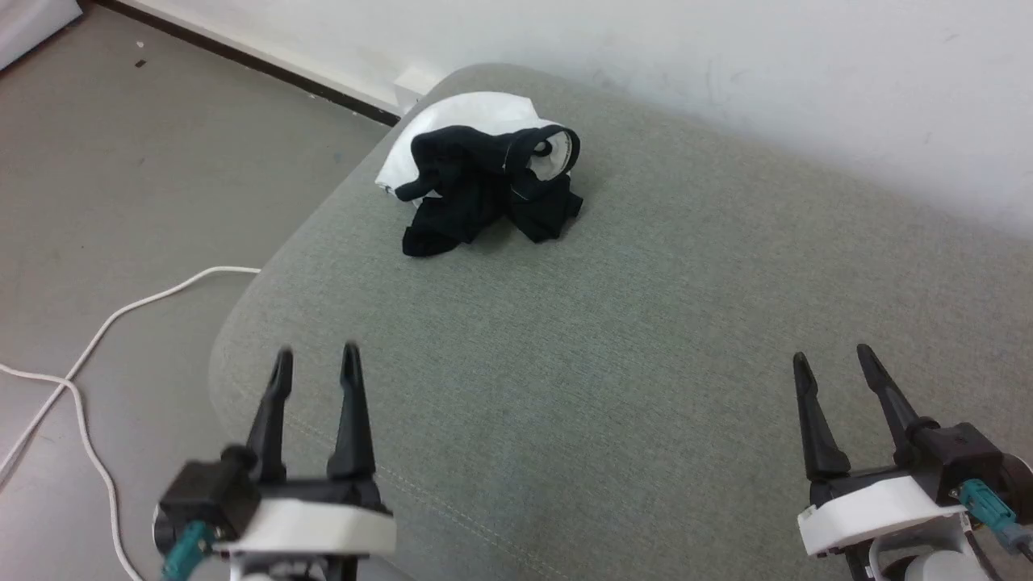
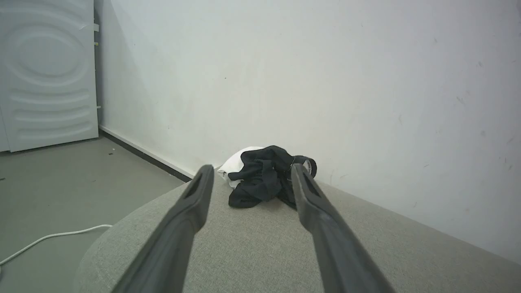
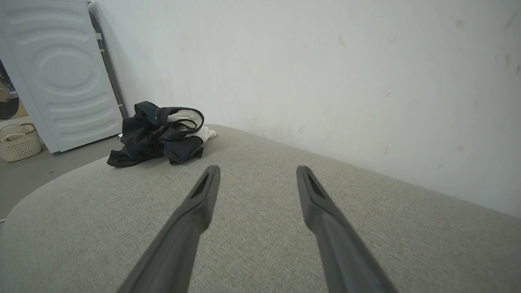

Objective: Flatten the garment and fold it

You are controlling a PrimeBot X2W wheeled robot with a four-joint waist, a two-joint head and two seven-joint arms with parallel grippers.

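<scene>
Head view puts my left claw (image 1: 316, 351) at the lower left and my right claw (image 1: 831, 353) at the lower right. Both are released, fingers spread and pointing away from me, with nothing between them. Each hovers over the near part of the padded grey-green worktop (image 1: 605, 323), the left one close to its rounded near-left corner.

Along my left wrist view, my left claw (image 2: 252, 167) frames the garment (image 2: 260, 179) between its two parted fingers, well apart from it. My right wrist view has my right claw (image 3: 257, 167) aimed at bare fabric, with the garment (image 3: 154, 136) off toward the upper left of that view.

The garment (image 1: 484, 190) lies crumpled in a heap at the far-left corner of the worktop, close to the wall (image 1: 726, 64). Its black sleeves are bunched on top and in front, the white body shows behind them, and the black-trimmed neck opening is turned up.

Beyond the worktop's left edge, a white cable (image 1: 105, 323) snakes across the grey floor (image 1: 121, 161). A white ridged panel (image 2: 49, 73) stands farther off, with a pale basket (image 3: 18, 142) on the floor beside it.
</scene>
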